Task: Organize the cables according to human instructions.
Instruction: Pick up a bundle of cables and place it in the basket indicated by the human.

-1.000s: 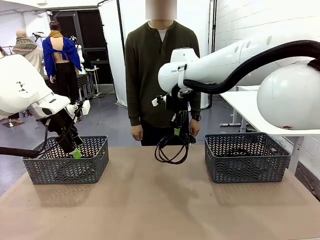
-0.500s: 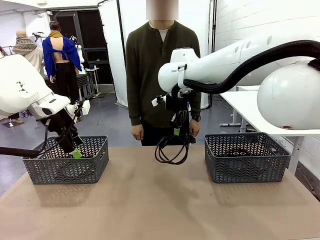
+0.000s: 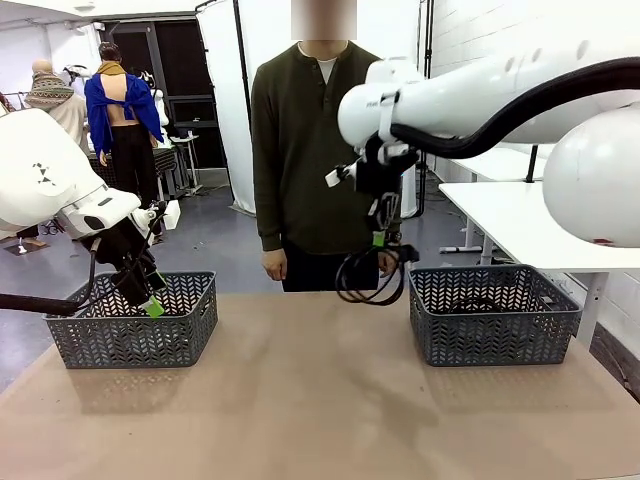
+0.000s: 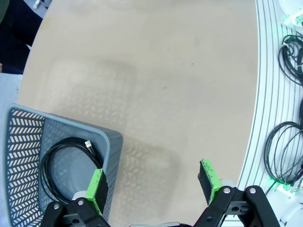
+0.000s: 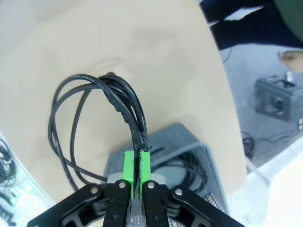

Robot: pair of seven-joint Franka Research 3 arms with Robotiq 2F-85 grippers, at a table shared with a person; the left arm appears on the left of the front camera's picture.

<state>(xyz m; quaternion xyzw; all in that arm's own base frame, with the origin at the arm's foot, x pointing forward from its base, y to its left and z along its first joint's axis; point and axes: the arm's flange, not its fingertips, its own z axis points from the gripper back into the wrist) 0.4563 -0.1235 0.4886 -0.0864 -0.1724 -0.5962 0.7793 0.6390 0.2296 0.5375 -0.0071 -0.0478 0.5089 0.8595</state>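
A coiled black cable [image 3: 371, 276] hangs above the table from my right gripper [image 3: 378, 241], which is shut on it just left of the right grey basket [image 3: 490, 322]. In the right wrist view the green pads [image 5: 131, 165] pinch the cable loop [image 5: 93, 108], with the basket [image 5: 187, 140] below holding another dark cable [image 5: 188, 166]. My left gripper [image 3: 150, 303] hovers open over the left basket [image 3: 135, 335]. A coiled cable [image 4: 64, 163] lies in that basket [image 4: 112, 142], under my left gripper [image 4: 152, 183]. The human [image 3: 315, 150] stands at the far side, arms down.
The brown tabletop [image 3: 300, 400] stretches between the two baskets. A white table [image 3: 520, 215] stands behind on the right. Robot wiring [image 4: 284, 156] runs along the table's edge in the left wrist view.
My right arm has risen and moved right with the cable, closer to the right basket. The left arm and the person have stayed put.
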